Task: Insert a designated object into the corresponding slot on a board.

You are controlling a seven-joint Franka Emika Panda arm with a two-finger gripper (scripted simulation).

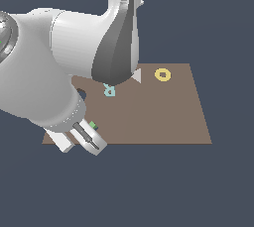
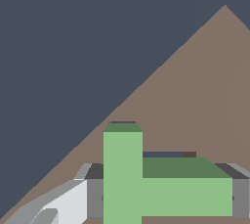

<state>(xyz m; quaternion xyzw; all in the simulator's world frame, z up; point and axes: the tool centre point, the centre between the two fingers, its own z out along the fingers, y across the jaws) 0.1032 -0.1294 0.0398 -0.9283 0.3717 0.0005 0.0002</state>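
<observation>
Green T (image 2: 146, 184) held upright btwn jaws, over brown board (image 2: 205, 96).

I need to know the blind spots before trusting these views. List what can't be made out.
- T-shaped slot: all but its edges hidden in the wrist view; the arm covers part of the board in the exterior view.
- Green T block: lower part cut off by the wrist view's edge; a speck in the exterior view.
- Pincer: grip unclear in the exterior view.

No printed text shows; a pale teal letter R piece (image 1: 108, 89), a yellow ring and a pale triangular piece lie on the board (image 1: 163, 117).
</observation>
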